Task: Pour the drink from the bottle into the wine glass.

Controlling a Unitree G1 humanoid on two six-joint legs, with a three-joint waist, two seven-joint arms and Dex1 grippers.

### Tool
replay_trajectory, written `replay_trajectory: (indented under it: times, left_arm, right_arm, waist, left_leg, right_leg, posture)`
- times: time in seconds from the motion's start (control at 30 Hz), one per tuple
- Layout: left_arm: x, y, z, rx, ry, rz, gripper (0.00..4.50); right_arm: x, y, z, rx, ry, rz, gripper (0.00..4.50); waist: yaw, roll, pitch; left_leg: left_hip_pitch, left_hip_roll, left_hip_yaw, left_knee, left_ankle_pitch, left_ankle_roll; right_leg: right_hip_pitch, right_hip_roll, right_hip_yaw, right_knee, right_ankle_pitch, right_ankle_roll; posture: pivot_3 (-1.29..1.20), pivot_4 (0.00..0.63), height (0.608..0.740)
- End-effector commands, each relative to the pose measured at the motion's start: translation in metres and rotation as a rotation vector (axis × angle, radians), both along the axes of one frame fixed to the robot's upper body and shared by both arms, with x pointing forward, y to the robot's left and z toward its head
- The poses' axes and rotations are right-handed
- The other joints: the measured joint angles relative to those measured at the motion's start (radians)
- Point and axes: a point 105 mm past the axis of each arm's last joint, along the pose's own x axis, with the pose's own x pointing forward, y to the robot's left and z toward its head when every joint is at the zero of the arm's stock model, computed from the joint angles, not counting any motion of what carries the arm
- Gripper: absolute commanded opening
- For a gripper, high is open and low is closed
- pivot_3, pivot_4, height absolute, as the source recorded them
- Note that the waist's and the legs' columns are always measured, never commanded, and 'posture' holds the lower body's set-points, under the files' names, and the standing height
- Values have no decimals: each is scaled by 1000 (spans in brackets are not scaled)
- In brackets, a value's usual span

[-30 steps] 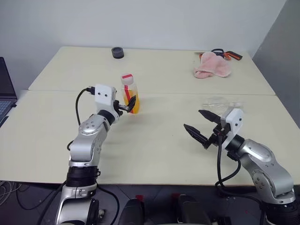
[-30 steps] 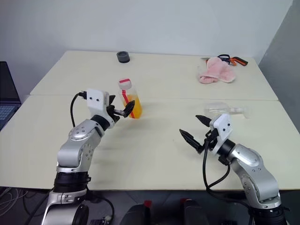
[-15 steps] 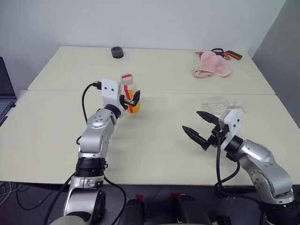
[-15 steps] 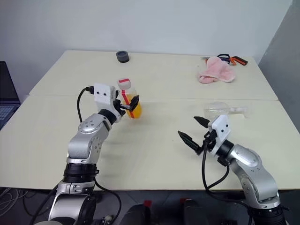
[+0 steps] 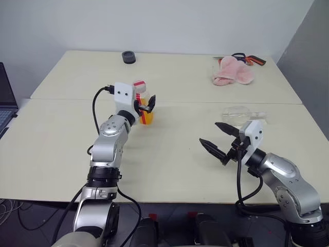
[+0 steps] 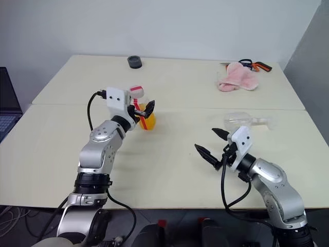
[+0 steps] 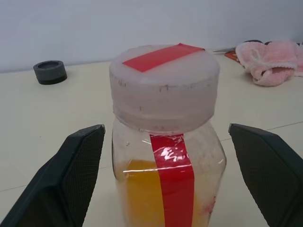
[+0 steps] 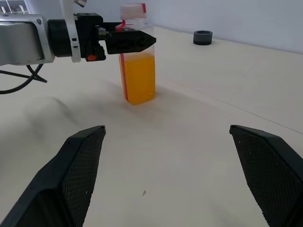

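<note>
Bottle [image 7: 165,137] now sits between the left pincer's [image 5: 145,105] wide-spread fingers – arm reached in; we judge closing comes next. Right pincer [image 5: 222,141] wide, empty.

Left hand [image 8: 127,41] astride upright bottle [image 8: 138,61]

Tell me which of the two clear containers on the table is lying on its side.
The wine glass, lying empty by the right gripper. The bottle stands upright, capped, orange drink inside, between the left gripper's open fingers.
</note>
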Motion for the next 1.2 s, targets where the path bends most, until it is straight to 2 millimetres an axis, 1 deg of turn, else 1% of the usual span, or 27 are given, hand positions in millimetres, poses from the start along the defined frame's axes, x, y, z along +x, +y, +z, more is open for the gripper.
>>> replay_trajectory:
  times: [0.03, 0.3, 0.53, 0.8, 0.93, 1.07, 1.1, 1.2]
  left_arm:
    - [1, -5, 20, 0, -71, -6, 4481]
    - [4, -6, 22, 10, -67, -7, 4481]
    - [4, -6, 22, 14, -68, -5, 4481]
    - [3, -5, 19, 10, -62, -7, 4481]
    - [3, -5, 16, 13, -55, -7, 3653]
    - [4, -4, 14, 17, -47, -2, 2370]
    - [4, -3, 14, 16, -45, -2, 2189]
    - [4, -3, 12, 15, -39, -1, 2176]
  right_arm:
    - [-4, 4, 11, -6, -42, 33, 4500]
    - [-1, 2, 9, -8, -35, 34, 4500]
    - [-3, 2, 5, -8, -28, 36, 4500]
    - [-4, 4, 5, -7, -25, 40, 4500]
    - [-4, 5, 6, -8, -25, 44, 4500]
    - [-3, 6, 6, -10, -25, 45, 4500]
    - [-3, 6, 6, -10, -25, 46, 4500]
    - [-3, 7, 7, -10, -25, 47, 4500]
  waist:
    - [0, 0, 0]
    - [0, 0, 0]
    - [0, 0, 0]
    - [0, 0, 0]
    - [0, 0, 0]
    - [0, 0, 0]
    - [0, 0, 0]
    - [0, 0, 0]
  left_leg:
    - [0, 0, 0, 0, 0, 0]
    - [0, 0, 0, 0, 0, 0]
    - [0, 0, 0, 0, 0, 0]
    - [0, 0, 0, 0, 0, 0]
    - [0, 0, 0, 0, 0, 0]
    - [0, 0, 0, 0, 0, 0]
    - [0, 0, 0, 0, 0, 0]
    - [0, 0, 0, 0, 0, 0]
  right_leg:
    - [0, 0, 0, 0, 0, 0]
    - [0, 0, 0, 0, 0, 0]
    - [0, 0, 0, 0, 0, 0]
    - [0, 0, 0, 0, 0, 0]
    - [0, 0, 0, 0, 0, 0]
    - [0, 0, 0, 0, 0, 0]
    - [0, 0, 0, 0, 0, 0]
    - [0, 0, 0, 0, 0, 0]
  posture:
    - [0, 150, 740]
    - [0, 150, 740]
    - [0, 150, 740]
    - [0, 150, 740]
    - [0, 150, 740]
    - [0, 150, 740]
    - [0, 150, 740]
    - [0, 150, 740]
